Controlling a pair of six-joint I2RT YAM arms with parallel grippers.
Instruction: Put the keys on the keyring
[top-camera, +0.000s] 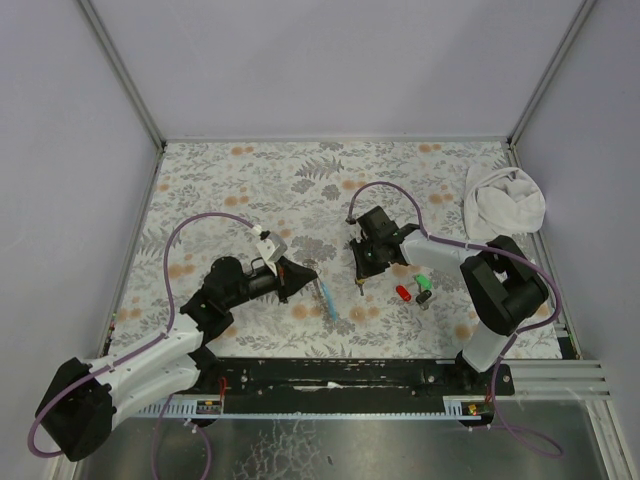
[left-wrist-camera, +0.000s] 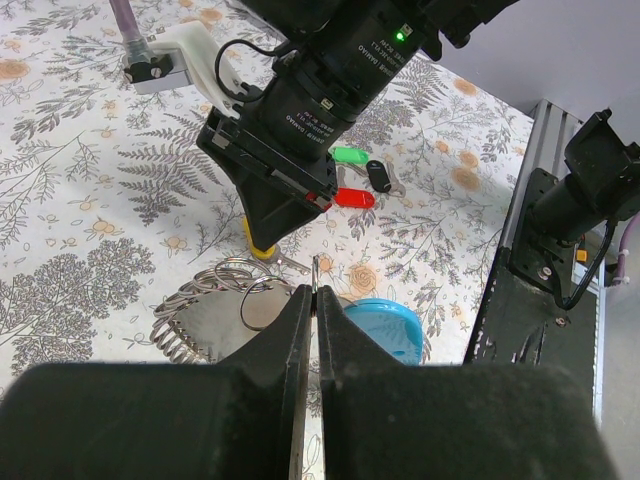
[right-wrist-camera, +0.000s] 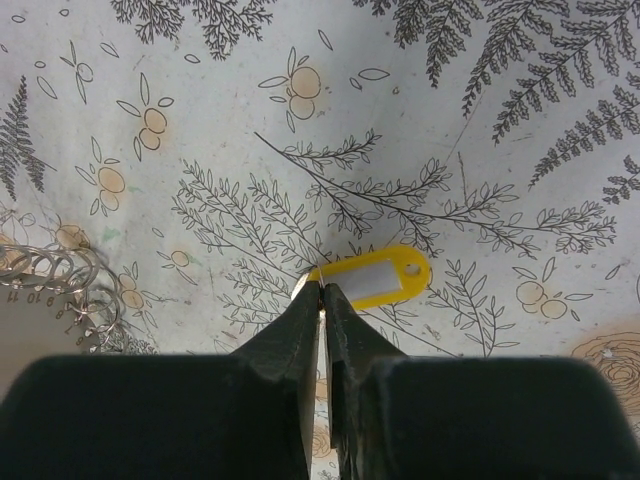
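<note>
From above: clamping keyring (top-camera: 328, 298) in left gripper (top-camera: 303, 277), at 9 o'clock of right gripper (top-camera: 360, 274). From left wrist: pressed together on its wire. From right wrist: pinching yellow key (right-wrist-camera: 378, 279) by its end, closed tight, key toward 3 o'clock.

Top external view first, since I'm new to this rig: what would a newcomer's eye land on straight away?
Mid-table, the left gripper is shut on the keyring while the right gripper pinches the yellow key at its end. Next, the red key, green key and black key clustered just right of them, and a white cloth bunched in the far right corner.
</note>
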